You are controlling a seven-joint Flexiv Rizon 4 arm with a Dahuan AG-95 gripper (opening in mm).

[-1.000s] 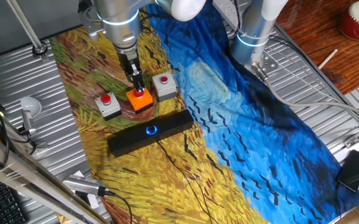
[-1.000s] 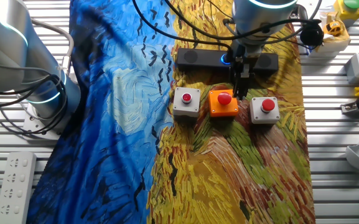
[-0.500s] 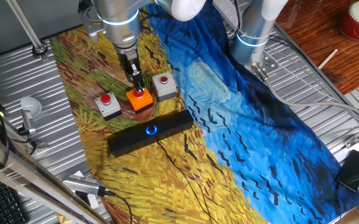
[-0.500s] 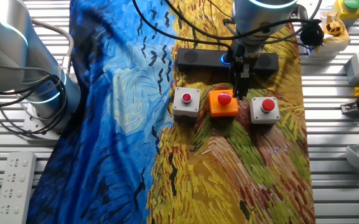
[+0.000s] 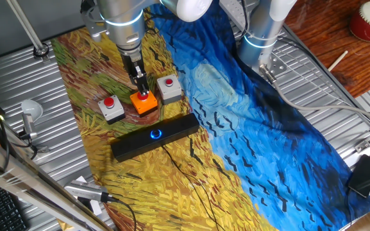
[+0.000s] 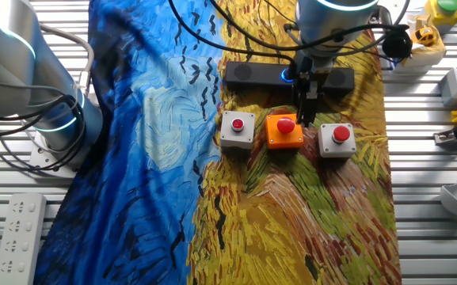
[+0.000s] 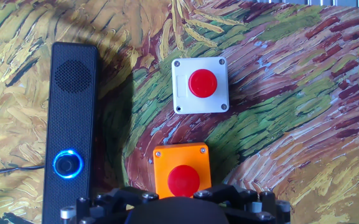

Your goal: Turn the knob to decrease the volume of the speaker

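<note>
The speaker (image 5: 152, 137) is a long black bar lying on the painted cloth, with a thin black cable running off it. The knob (image 5: 155, 134), ringed in glowing blue, sits at its middle. Both show in the other fixed view, speaker (image 6: 248, 74) and knob (image 6: 286, 75), and in the hand view, speaker (image 7: 73, 93) and knob (image 7: 68, 164). My gripper (image 5: 141, 86) hangs over the orange box (image 5: 144, 102), fingers together and holding nothing, one box-width short of the speaker. In the other fixed view the gripper (image 6: 306, 112) partly hides the speaker's middle.
Two grey boxes with red push-buttons (image 5: 111, 108) (image 5: 169, 87) flank the orange box (image 7: 181, 174). A second robot arm's base (image 5: 260, 38) stands on the blue side of the cloth. A small black box (image 5: 364, 174) lies at the table's right edge.
</note>
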